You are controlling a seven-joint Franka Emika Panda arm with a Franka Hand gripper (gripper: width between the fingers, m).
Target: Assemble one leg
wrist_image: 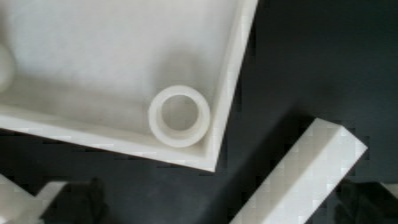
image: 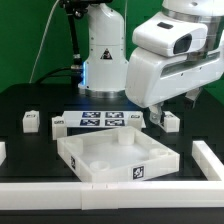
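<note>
Four small white legs with tags lie on the black table: one at the exterior view's right, two at its left and one behind the tray. The white square tray sits in the middle. My gripper hangs over the tray's far right corner, just beside the right leg. In the wrist view the jaws stand apart with nothing between them. That view shows the tray corner with its round socket and the end of the right-hand white rail beside it.
The marker board lies behind the tray. A white rail runs along the front and up the exterior view's right side. The robot base stands at the back. Another white piece shows at the left edge.
</note>
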